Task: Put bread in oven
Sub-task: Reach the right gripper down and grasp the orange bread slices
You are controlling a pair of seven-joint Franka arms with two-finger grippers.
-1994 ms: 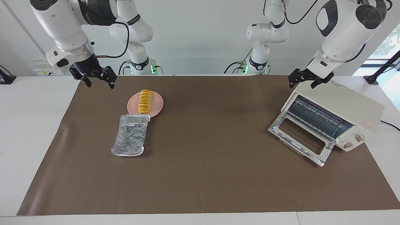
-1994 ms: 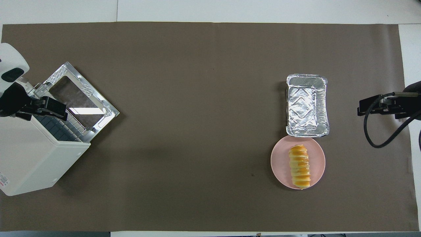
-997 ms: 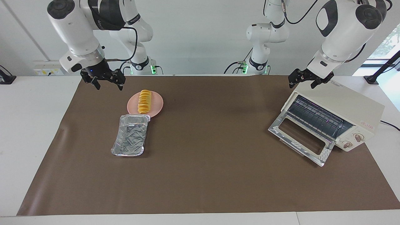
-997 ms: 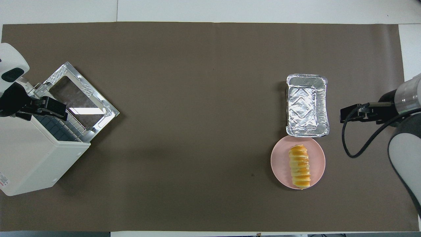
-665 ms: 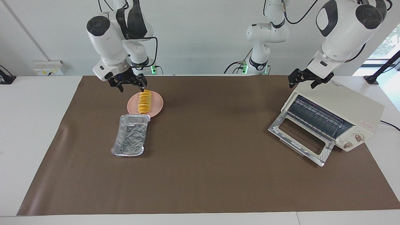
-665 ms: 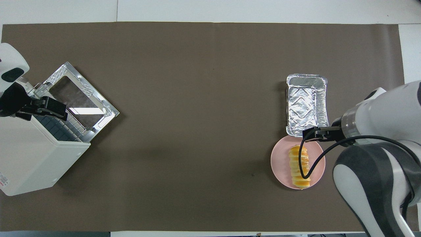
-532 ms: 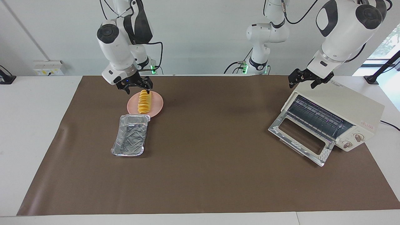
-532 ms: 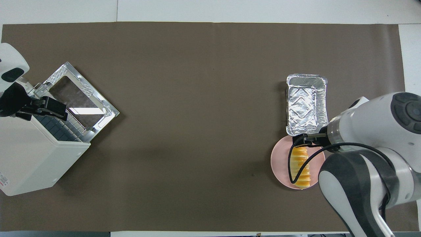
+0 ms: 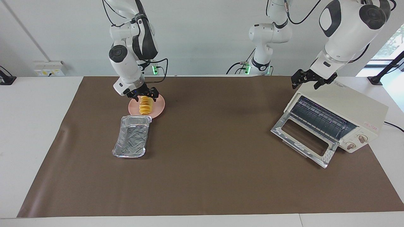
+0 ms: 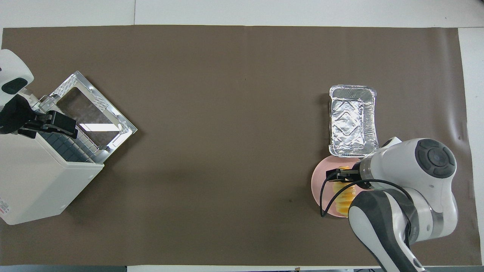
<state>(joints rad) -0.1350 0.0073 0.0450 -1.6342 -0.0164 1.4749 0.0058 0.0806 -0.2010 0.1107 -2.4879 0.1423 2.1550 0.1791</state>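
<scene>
The bread (image 9: 145, 108), a ridged yellow-orange loaf, lies on a round pink plate (image 9: 159, 105) toward the right arm's end of the table. My right gripper (image 9: 146, 97) is low over the loaf's end farther from the robots. It is open, one finger on each side of the loaf. In the overhead view the right arm hides much of the bread (image 10: 342, 198) and the right gripper (image 10: 337, 175). The cream oven (image 9: 347, 107) stands at the left arm's end with its glass door (image 9: 303, 138) dropped open. My left gripper (image 9: 307, 82) waits open above the oven's top edge.
A crinkled silver foil tray (image 9: 132, 136) lies right next to the plate, farther from the robots. A brown mat (image 9: 214, 151) covers the table, bare between the plate and the oven (image 10: 38, 181). A wire rack (image 9: 318, 118) shows inside the oven.
My right arm has swung in from its end of the table and come down over the bread. The left arm, the bread, the tray and the oven have stayed put.
</scene>
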